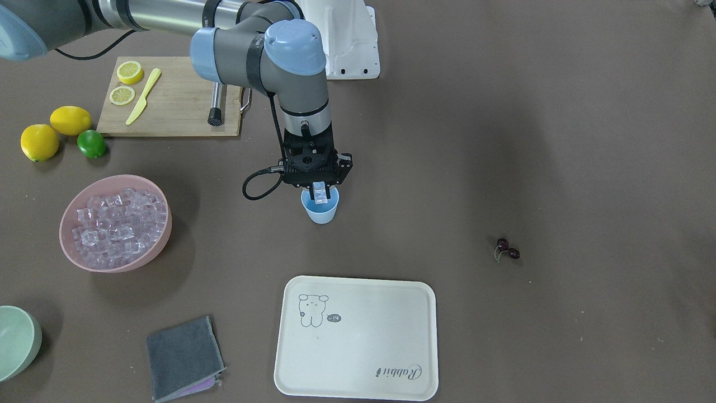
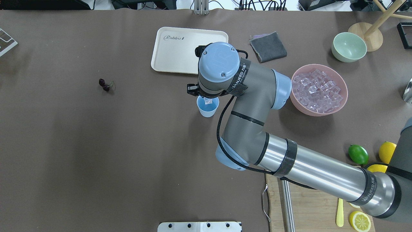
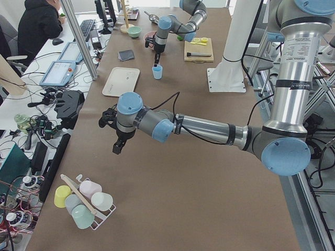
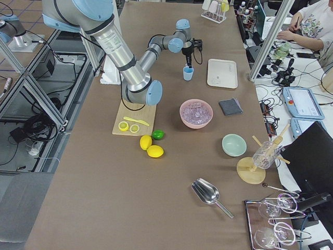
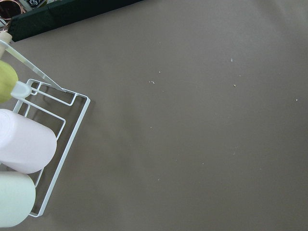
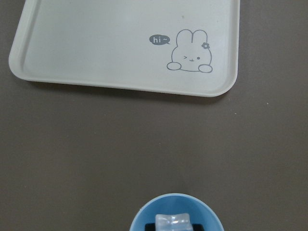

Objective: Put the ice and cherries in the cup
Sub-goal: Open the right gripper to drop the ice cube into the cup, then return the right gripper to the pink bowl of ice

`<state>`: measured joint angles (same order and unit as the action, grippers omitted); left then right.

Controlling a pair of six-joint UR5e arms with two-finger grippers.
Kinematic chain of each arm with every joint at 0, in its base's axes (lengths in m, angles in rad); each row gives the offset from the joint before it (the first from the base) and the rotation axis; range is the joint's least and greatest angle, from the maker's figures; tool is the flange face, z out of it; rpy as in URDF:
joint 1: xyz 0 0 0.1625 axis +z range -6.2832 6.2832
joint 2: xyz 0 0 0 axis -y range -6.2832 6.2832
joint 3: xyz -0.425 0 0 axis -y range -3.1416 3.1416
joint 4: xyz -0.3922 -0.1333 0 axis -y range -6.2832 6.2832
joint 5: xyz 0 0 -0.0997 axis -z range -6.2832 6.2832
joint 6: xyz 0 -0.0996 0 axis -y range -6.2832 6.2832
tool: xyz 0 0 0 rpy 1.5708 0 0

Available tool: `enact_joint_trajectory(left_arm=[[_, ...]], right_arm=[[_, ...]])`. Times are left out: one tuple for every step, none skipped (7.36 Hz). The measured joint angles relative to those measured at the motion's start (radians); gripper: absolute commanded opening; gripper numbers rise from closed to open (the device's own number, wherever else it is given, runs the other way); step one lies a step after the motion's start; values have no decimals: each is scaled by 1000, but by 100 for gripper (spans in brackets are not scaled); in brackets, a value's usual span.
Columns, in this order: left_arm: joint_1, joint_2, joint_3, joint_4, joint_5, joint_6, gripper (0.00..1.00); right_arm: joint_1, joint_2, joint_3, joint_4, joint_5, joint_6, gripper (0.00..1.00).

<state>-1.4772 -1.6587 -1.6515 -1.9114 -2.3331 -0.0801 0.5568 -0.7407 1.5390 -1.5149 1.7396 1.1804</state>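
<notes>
My right gripper [image 1: 319,192] is shut on one clear ice cube [image 1: 320,193] and holds it at the mouth of the light-blue cup [image 1: 321,212]. In the overhead view the cube [image 2: 208,101] sits over the cup [image 2: 207,109]. The right wrist view shows the cube [image 6: 172,223] inside the cup's rim [image 6: 144,214]. More ice [image 1: 120,221] fills the pink bowl [image 1: 120,265]. The cherries [image 1: 508,249] lie alone on the table, far from the cup. My left gripper [image 3: 119,146] hangs above bare table near a cup rack; I cannot tell whether it is open.
A cream tray [image 1: 358,336] lies in front of the cup, with a grey cloth [image 1: 182,358] beside it. A cutting board [image 1: 179,101] with lemon slices, two lemons and a lime [image 1: 91,144] are behind the pink bowl. A pale green bowl [image 1: 17,341] is at the edge.
</notes>
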Motion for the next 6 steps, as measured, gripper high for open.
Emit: enact_joint_trajectory(left_arm=[[0,0,0,0,0,-1,98],[0,-1,0,0,0,-1,98],[0,-1,-1,0,0,-1,98],[-1,-1,-2,0,0,-1,98],[-2,-2,-2,0,0,-1,98],[-3,-2,-1,0,0,-1,98]], right_arm=[[0,-2,-5,6,-2,-2,82],[-1,-3,-8,8,-5,-3,98],[-3,-3,-8,8,-9,-3,98],[2,-3,-2,7,-13,-4,98],[33,-7,7,2,1,-18,98],[104,-45,22,-1,74,-83,98]])
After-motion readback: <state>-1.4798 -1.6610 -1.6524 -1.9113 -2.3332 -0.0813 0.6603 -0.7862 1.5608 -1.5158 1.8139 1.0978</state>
